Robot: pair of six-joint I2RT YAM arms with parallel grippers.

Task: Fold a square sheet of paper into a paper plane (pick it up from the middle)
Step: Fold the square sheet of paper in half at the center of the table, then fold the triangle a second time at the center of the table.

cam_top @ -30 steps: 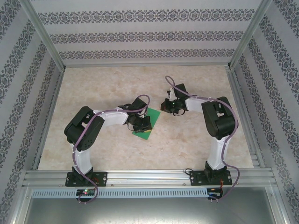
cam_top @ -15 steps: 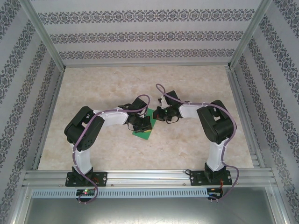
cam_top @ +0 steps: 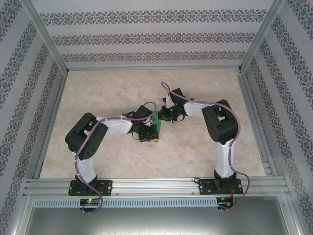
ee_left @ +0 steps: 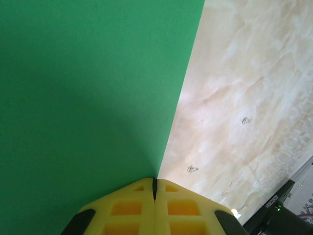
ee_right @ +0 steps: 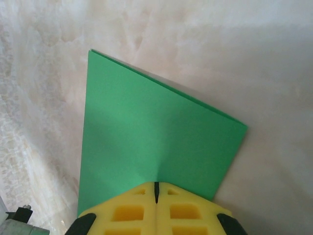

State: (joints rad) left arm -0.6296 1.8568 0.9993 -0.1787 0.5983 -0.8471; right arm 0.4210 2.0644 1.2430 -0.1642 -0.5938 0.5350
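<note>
The square sheet of paper (cam_top: 156, 118) is bright green and lies folded on the marble tabletop at mid-table, mostly hidden under both grippers. In the left wrist view the paper (ee_left: 88, 88) covers the left side, and its straight edge runs down to the seam of my left gripper (ee_left: 154, 180), whose yellow fingers are shut with their tips at that edge. From the right, my right gripper (ee_right: 156, 185) is shut too, its tips resting on the paper (ee_right: 146, 127) near the edge closest to it; a doubled edge shows along the far side. From above, the left gripper (cam_top: 146, 131) and right gripper (cam_top: 165, 116) sit close together over the sheet.
The tabletop (cam_top: 122, 88) is bare marble, fenced by aluminium rails (cam_top: 146, 183) at the front and patterned walls on three sides. Both arms bend inward toward the centre, their wrists almost touching.
The right arm has swung left from beside the sheet onto its far right corner. The left arm shifted slightly, and less green shows from above.
</note>
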